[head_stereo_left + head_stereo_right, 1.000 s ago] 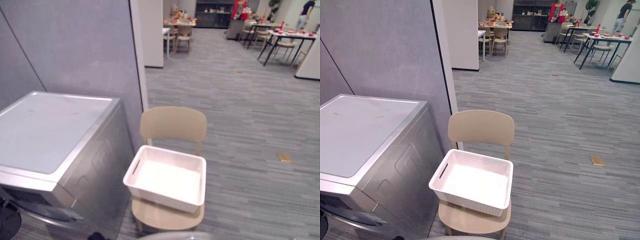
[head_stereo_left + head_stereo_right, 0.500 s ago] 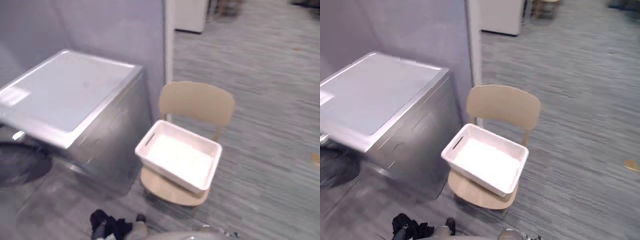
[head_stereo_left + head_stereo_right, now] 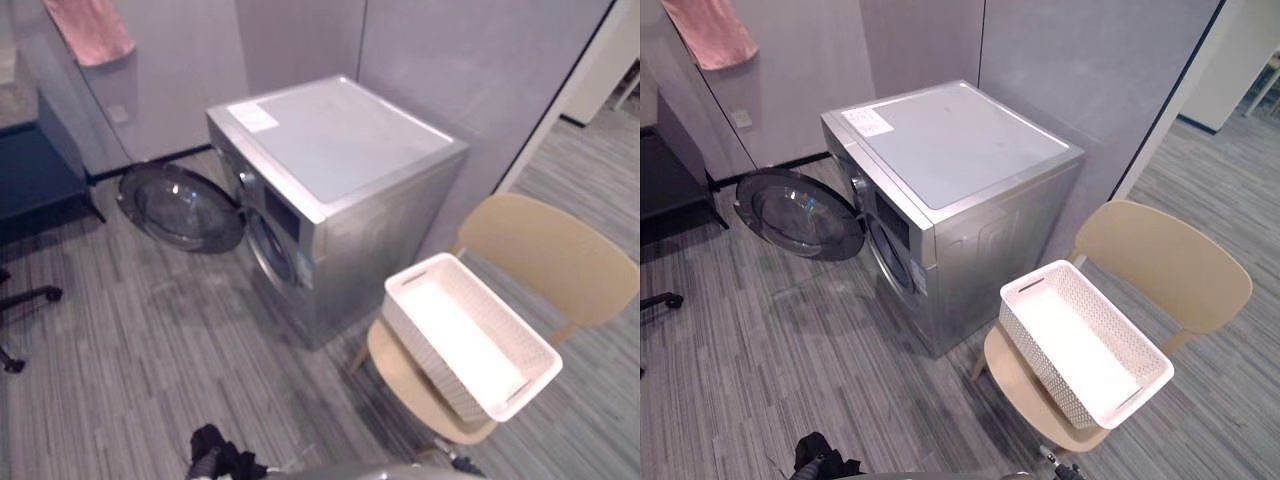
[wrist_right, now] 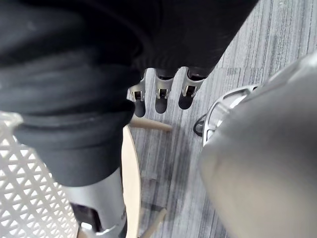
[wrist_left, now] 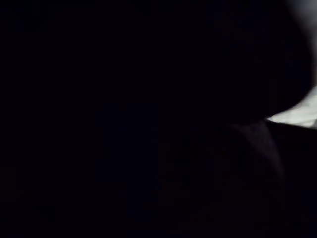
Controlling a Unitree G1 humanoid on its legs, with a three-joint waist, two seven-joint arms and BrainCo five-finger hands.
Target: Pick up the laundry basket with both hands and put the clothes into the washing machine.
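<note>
1. Plainly, the white laundry basket (image 3: 1085, 345) sat on the seat of the beige chair (image 3: 1165, 262), just right of the silver washing machine (image 3: 950, 150) and near its side wall, with neither hand on it.
2. Its inside looked plain white, and I could make out no clothes in it.
3. The right hand (image 4: 161, 94) hung loose beside the chair seat with its fingers relaxed and nothing in them, the basket's lattice wall close by.
4. A dark shape at the near edge seemed to be the left hand; I could not tell what state it was in.
5. The machine's round door (image 3: 800, 215) stood swung wide to the left, close to the floor, leaving the drum opening clear.
6. Judged from this, the basket had not been picked up.
7. Risks ahead:
   - The basket's near end appeared to overhang the seat, so a lift on one side first could tip it off.
   - The light chair might slide or rock if a hand pushed the basket instead of gripping its rim.
   - The opening faced away from the chair, so carrying the basket round could knock the machine's corner or the open door.
   - With no clothes showing in the basket, the loading step might have little to move from it.
</note>
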